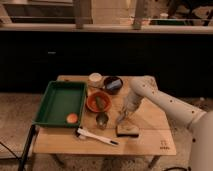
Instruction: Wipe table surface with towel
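The table surface (152, 127) is a light tan wooden top with a small dark mark at its front right corner. My gripper (122, 118) reaches in from the right and points down at the middle of the table, just behind a dark block. It is shut on the towel (120, 120), a small grey-blue cloth that hangs at the fingertips and meets the wood. Most of the towel is hidden under the gripper.
A dark block with a brownish top (127, 131) lies right in front of the gripper. To the left are a metal cup (102, 120), a red bowl (98, 101), a dark bowl (112, 84), a white cup (95, 79), a white utensil (97, 136) and a green tray (57, 102) with an orange ball (72, 118).
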`<state>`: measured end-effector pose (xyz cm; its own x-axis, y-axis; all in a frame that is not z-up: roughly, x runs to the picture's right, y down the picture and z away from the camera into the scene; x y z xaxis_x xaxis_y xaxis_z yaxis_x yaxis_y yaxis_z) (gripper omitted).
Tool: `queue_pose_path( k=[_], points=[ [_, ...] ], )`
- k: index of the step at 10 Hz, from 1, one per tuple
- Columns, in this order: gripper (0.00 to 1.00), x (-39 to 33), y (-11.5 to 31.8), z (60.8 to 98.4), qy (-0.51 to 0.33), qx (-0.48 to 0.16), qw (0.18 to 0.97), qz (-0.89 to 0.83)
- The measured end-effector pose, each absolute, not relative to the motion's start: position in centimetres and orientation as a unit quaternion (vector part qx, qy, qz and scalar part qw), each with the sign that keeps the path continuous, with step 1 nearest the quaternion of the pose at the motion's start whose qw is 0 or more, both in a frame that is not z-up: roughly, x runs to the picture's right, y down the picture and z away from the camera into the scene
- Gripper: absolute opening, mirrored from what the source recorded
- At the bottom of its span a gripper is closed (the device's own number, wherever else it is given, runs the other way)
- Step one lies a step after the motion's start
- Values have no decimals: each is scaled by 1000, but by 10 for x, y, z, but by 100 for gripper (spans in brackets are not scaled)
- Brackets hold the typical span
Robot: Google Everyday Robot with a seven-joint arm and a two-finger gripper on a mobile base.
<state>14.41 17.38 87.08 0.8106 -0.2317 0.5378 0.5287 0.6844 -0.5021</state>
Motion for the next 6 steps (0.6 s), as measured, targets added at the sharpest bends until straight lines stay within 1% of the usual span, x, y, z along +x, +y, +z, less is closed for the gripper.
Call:
queue_pose_path(
  k=[3, 6],
  points=[
    [0, 173, 176, 876, -206, -337, 898, -191],
    [0, 195, 160, 888, -180, -332, 911, -167]
  ],
)
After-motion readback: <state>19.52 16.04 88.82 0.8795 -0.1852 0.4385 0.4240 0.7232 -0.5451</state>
